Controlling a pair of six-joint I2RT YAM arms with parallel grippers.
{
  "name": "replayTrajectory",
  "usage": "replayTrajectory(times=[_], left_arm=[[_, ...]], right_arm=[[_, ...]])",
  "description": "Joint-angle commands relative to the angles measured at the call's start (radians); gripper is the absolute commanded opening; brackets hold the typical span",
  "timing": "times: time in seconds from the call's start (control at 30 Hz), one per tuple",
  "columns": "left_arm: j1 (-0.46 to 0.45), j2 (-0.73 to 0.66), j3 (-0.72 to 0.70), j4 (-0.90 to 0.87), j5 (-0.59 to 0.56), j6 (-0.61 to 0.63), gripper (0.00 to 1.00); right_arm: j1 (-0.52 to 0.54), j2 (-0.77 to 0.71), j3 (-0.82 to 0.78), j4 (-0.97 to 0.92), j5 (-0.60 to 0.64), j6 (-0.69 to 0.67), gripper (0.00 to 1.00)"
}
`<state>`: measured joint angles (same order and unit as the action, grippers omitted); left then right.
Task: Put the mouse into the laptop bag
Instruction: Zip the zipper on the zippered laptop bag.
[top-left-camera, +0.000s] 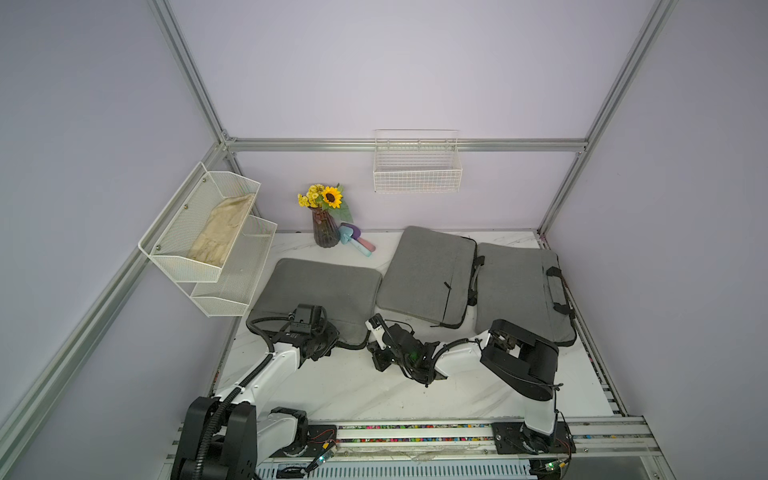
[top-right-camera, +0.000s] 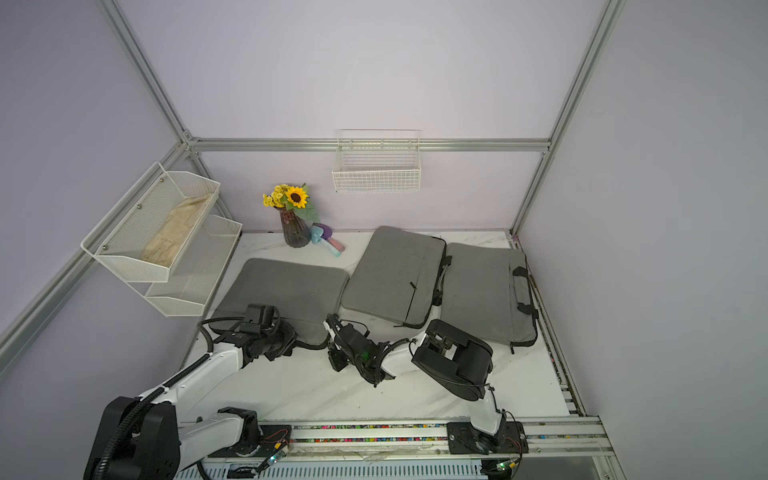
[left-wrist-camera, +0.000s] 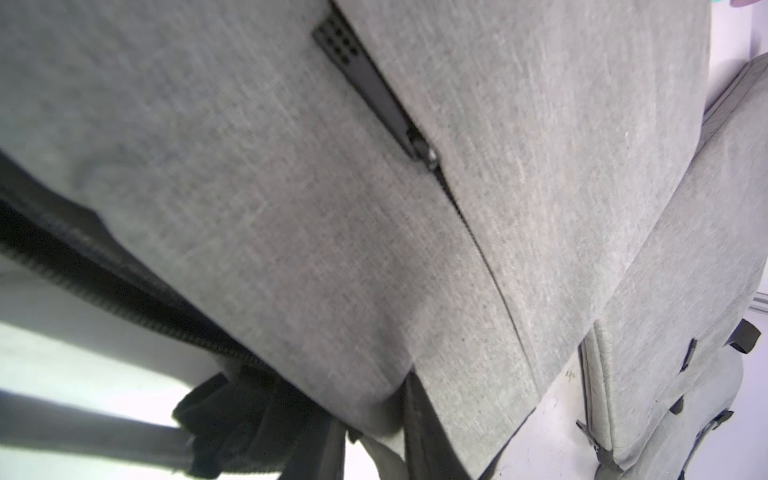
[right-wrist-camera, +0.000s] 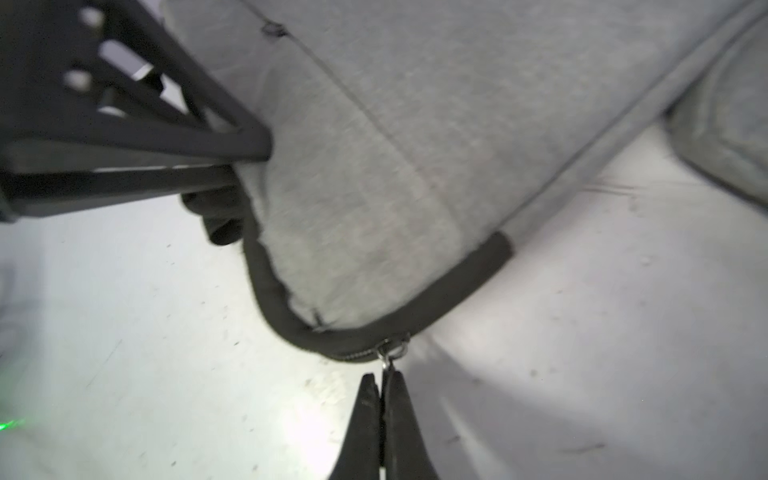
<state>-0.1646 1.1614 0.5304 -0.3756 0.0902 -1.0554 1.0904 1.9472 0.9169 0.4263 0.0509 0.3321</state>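
Marble table (top-left-camera: 374, 390) carries the leftmost laptop bag (top-left-camera: 320, 291) along its left edge. Only the right wrist view shows the right gripper (right-wrist-camera: 382, 384) pinched on the zipper pull (right-wrist-camera: 390, 353) at the bag's near corner, jaws tight together, and the left gripper (right-wrist-camera: 249, 160) clamping the bag's rim. Upper tier of the wall shelf (top-left-camera: 183, 220) holds a beige cloth (top-left-camera: 222, 230)

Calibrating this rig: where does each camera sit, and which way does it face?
Top views: high in front, facing down toward the back wall; left arm, right arm, three grey bags.
Left wrist: on the left arm, close over the left bag's pocket zipper; tool unclear.
Right wrist: on the right arm, facing that bag's corner; right tool grips the zipper pull, left tool its edge.
Shared: both wrist views show the left bag.
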Motion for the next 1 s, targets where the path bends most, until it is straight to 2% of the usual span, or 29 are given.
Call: replayTrajectory(times=[0.0, 0.27, 0.37, 0.5, 0.57, 0.63, 0.77, 0.97], left_arm=[[-0.034, 0.030, -0.052, 0.030, -0.007, -0.044, 0.21], [-0.044, -0.025, -0.069, 0.031, -0.020, -0.072, 0.21], [-0.045, -0.048, -0.048, -0.025, -0.049, -0.062, 0.39], [-0.043, -0.104, 0.018, -0.175, -0.129, -0.045, 0.71], [-0.042, -0.141, 0.049, -0.239, -0.156, -0.038, 0.80], [-0.039, -0.183, 0.069, -0.282, -0.187, -0.014, 0.85], [0.006, -0.257, 0.077, -0.344, -0.218, 0.018, 0.87], [0.172, -0.334, 0.050, -0.393, -0.211, 0.105, 0.94]], right_arm=[[0.047, -0.031, -0.009, 0.013, -0.059, -0.013, 0.00], [0.081, 0.034, 0.065, -0.007, -0.054, 0.047, 0.00], [0.079, 0.040, 0.080, -0.030, 0.000, 0.109, 0.00], [0.061, 0.011, 0.060, -0.075, 0.075, 0.191, 0.00], [0.028, -0.001, 0.042, -0.094, 0.068, 0.228, 0.00], [-0.013, -0.020, 0.007, -0.095, 0.062, 0.258, 0.00], [-0.096, -0.059, -0.038, -0.114, 0.081, 0.292, 0.00], [-0.195, -0.050, -0.016, -0.158, 0.081, 0.298, 0.00]])
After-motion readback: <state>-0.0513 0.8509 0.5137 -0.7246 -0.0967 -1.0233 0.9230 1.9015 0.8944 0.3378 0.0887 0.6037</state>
